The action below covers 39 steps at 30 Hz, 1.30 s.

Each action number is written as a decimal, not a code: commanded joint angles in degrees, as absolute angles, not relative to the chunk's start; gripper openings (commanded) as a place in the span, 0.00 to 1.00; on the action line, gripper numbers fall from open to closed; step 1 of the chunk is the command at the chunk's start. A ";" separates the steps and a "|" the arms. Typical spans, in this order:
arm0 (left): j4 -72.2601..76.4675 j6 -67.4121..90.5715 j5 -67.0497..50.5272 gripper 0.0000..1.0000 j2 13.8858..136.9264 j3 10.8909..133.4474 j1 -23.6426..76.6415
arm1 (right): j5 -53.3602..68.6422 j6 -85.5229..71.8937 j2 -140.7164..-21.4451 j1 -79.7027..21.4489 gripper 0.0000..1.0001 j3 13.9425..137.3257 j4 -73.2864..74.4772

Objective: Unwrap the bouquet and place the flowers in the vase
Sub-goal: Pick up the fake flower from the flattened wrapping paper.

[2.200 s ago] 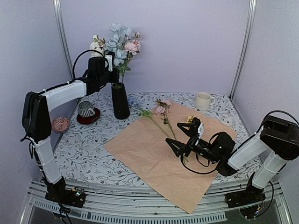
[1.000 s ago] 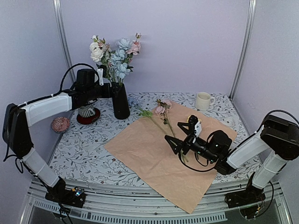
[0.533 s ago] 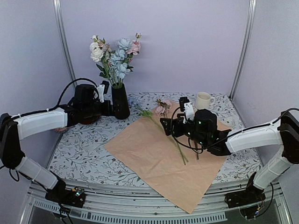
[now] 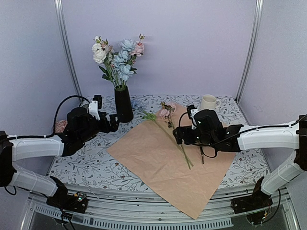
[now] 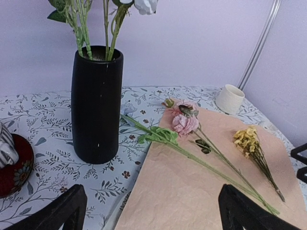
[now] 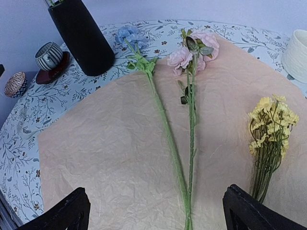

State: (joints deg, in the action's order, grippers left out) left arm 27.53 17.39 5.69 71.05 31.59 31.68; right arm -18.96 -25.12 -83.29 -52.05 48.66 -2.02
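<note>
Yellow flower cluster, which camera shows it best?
The right wrist view: the yellow flower cluster lies close and whole on the paper. The left wrist view shows it smaller, farther off. In the top view the right arm hides its blooms.

Your left arm stretches low from the frame's lower left toward centre, the left pincer (image 4: pixel 106 113) spread wide, holding nothing. Your right arm reaches in low from the right edge, the right pincer (image 4: pixel 183 122) equally wide and empty.

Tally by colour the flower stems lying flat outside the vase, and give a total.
Pale blue long-stemmed artificial flower: 1
Pink long-stemmed artificial flower: 1
Yellow small-bloom cluster: 1
Total: 3
</note>
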 commanded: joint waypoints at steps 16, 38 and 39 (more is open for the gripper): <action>37.08 17.97 -1.78 0.98 68.23 28.97 33.27 | -10.48 -35.05 -94.85 -49.94 0.97 61.40 20.69; 45.16 16.93 -5.29 0.98 65.50 23.78 33.39 | -10.58 -33.99 -105.36 -47.17 0.23 70.15 27.95; 44.77 16.88 -5.22 0.98 65.14 23.76 33.33 | -10.69 -33.81 -105.94 -47.06 0.23 70.72 28.07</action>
State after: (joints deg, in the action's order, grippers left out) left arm 42.57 16.56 -4.19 66.96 24.64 32.42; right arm -9.91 -34.63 -103.90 -47.86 68.01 26.89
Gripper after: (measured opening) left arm 0.981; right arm 0.225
